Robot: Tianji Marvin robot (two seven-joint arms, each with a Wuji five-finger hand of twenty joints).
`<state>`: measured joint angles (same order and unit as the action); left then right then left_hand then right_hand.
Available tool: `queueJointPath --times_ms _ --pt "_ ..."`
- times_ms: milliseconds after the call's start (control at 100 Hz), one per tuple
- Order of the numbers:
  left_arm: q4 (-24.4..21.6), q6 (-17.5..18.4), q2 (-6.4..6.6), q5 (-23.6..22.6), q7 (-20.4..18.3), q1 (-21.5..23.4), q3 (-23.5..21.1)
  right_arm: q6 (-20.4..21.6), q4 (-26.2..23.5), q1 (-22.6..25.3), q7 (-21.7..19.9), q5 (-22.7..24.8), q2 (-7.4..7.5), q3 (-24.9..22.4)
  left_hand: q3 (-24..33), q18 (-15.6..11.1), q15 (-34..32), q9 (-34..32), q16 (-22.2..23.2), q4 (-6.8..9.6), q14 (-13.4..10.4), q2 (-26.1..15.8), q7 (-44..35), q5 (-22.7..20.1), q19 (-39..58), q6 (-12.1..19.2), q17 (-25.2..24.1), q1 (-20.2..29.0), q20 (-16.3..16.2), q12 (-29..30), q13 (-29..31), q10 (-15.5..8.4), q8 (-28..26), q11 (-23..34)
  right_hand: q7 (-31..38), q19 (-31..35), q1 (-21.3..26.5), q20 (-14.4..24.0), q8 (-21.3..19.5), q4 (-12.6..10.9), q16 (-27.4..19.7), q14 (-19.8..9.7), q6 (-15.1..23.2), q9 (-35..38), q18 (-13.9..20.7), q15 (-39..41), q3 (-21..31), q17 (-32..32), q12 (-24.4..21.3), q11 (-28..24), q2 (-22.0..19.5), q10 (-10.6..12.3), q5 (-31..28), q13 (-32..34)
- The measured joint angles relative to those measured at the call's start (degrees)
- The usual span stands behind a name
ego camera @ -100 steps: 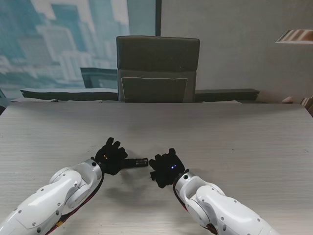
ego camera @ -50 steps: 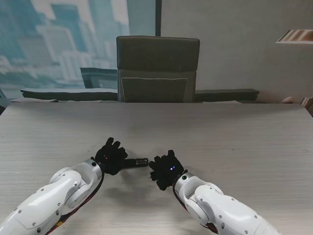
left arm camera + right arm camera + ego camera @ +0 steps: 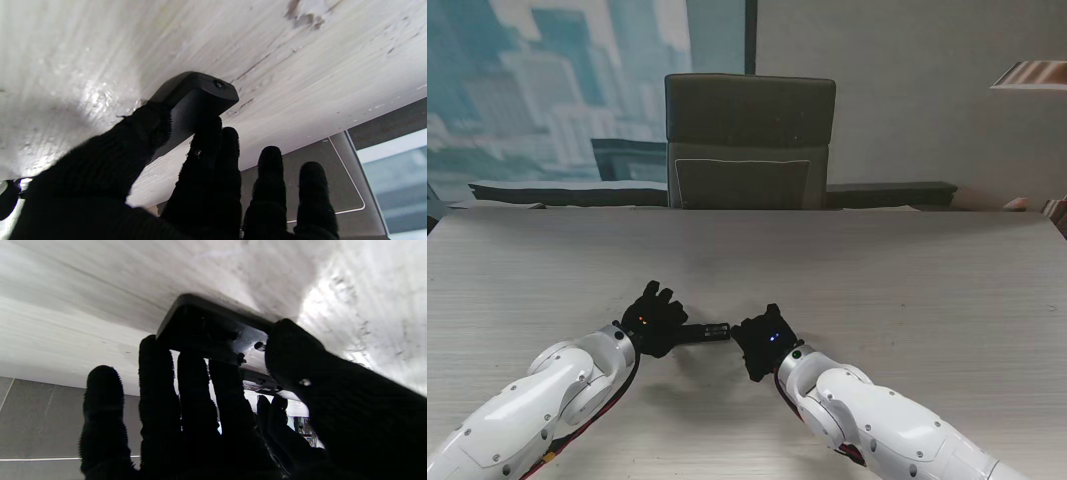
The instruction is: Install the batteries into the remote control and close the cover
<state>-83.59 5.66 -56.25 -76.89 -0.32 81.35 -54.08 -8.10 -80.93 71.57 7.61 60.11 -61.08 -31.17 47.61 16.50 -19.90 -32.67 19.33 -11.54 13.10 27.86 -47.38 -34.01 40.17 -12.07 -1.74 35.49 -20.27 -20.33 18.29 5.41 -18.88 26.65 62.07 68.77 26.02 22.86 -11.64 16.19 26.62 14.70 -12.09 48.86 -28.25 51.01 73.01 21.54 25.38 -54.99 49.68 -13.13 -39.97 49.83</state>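
The remote (image 3: 706, 332) lies low over the table (image 3: 907, 270), near its middle, lengthwise between the two hands in the stand view. The left hand (image 3: 653, 318) is closed on the remote's left end: in the left wrist view the thumb (image 3: 133, 140) presses one side of the black body (image 3: 196, 96) and a finger (image 3: 208, 146) presses the opposite side, while the remaining fingers stand extended and apart, clear of the body. A small round recess shows on the end face of the remote in that view. The right hand (image 3: 764, 343) meets the remote's right end. In the right wrist view the thumb (image 3: 293, 350) bears on one edge of the remote (image 3: 206, 323) and three fingers (image 3: 156, 380) reach up against the opposite side; the little finger stands apart from it. That view shows a dark recessed section on the remote's exposed face; whether it is an open battery bay, and whether batteries are seated, cannot be told. The cover cannot be made out as a separate part in any view. Whether the remote touches the table surface or is held just off it cannot be told. A chair (image 3: 749, 140) stands at the far edge of the table, well apart from the hands.
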Motion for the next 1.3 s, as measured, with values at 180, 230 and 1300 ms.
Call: queueJointPath --times_ms 180,230,1300 --pt "0.0 0.0 -0.01 0.02 -0.01 0.0 -0.01 -0.09 0.06 0.24 -0.08 -0.03 -0.2 -0.45 0.0 0.0 0.0 0.0 0.0 0.0 0.0 -0.01 0.0 0.0 0.0 0.0 0.0 0.0 0.0 0.0 0.0 0.0 0.0 0.0 0.29 0.0 0.01 0.0 1.08 1.04 0.0 0.0 -0.05 0.03 0.0 0.0 -0.04 0.66 0.0 0.01 0.0 0.0 -0.27 1.03" --pt "0.0 0.01 -0.01 0.03 -0.01 0.0 -0.01 -0.09 0.03 0.49 -0.09 0.08 -0.24 -0.83 0.0 0.0 0.0 0.01 0.0 0.0 0.0 -0.01 0.0 0.0 0.0 0.0 0.0 0.0 0.0 0.0 0.0 0.0 0.0 0.0 0.29 0.0 0.02 -0.01 1.89 1.04 -0.02 0.0 0.02 0.03 0.0 0.0 -0.06 1.04 0.0 0.01 0.0 0.0 -0.27 1.49" --pt "-0.02 0.0 0.01 0.26 -0.33 -0.14 0.09 0.39 0.13 2.48 -1.69 -4.77 -1.2 -5.46 -0.02 0.0 0.0 0.02 0.0 0.0 0.0 -0.01 0.0 0.01 0.0 -0.02 0.0 0.0 0.0 0.0 0.0 0.0 0.0 0.0 -6.0 11.28 16.6 -3.58 -10.04 1.96 -10.78 -7.94 1.21 6.66 4.6 14.19 5.23 25.01 -4.24 -3.96 8.41 0.82 1.76 19.58"
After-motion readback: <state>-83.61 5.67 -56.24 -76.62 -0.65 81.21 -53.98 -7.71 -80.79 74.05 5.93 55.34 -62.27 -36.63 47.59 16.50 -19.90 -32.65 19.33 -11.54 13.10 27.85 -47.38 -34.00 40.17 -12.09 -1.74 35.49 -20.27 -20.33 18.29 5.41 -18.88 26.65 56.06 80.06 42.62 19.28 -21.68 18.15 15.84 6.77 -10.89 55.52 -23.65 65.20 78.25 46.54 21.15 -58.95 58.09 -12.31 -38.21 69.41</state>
